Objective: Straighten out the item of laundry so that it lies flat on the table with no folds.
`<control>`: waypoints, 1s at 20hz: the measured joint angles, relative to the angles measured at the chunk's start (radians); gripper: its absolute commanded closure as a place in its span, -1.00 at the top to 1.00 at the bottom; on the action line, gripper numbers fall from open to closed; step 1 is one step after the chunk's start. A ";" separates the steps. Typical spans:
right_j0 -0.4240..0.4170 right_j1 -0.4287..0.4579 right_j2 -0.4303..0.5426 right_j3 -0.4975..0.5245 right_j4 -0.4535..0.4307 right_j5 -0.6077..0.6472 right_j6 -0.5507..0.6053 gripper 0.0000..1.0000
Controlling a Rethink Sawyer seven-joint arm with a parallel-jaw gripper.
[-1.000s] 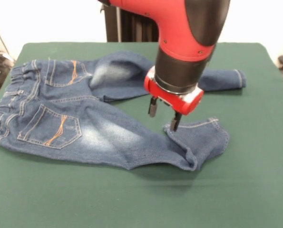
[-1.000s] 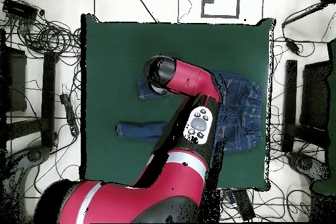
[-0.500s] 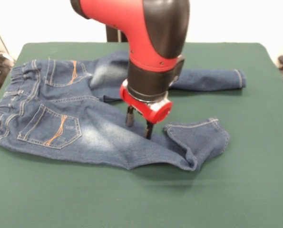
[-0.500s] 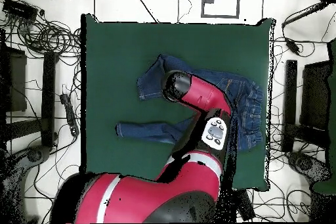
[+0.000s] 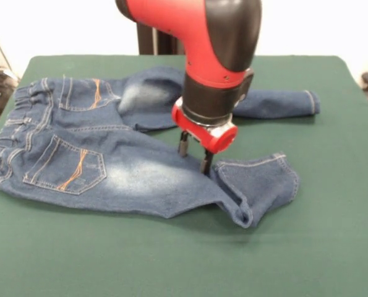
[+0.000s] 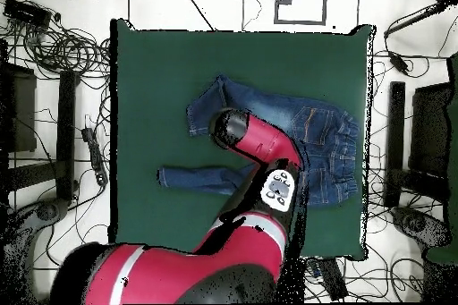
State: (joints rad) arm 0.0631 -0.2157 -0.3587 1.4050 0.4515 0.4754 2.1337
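Table (image 5: 332, 247): dark green cloth surface, being used as the flat bed on which the garment is being spread

Arm (image 5: 196, 37): red and black, being brought down from above over the middle of the garment, presumably so that the folded cuff can be reached

Item of laundry (image 5: 109, 167): blue jeans, being laid back-pockets-up toward the left half of the table in the front view; the long axis is being run left to right, waistband at the left edge, legs being pointed right. The far leg is being kept straight; the near leg is being left with its end doubled back over itself, so the task is judged unfinished

Gripper (image 5: 195, 153): being held with its two fingers (image 5: 183, 146) parted and empty, tips just above or touching the near leg beside the fold; contact cannot be told
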 measured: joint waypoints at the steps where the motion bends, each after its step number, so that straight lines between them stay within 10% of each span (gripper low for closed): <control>1: 0.005 -0.001 -0.002 0.004 0.003 0.000 0.001 1.00; 20: 0.043 -0.003 -0.016 0.044 0.042 0.000 0.056 1.00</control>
State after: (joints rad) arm 0.1059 -0.2191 -0.3750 1.4492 0.4932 0.4756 2.1893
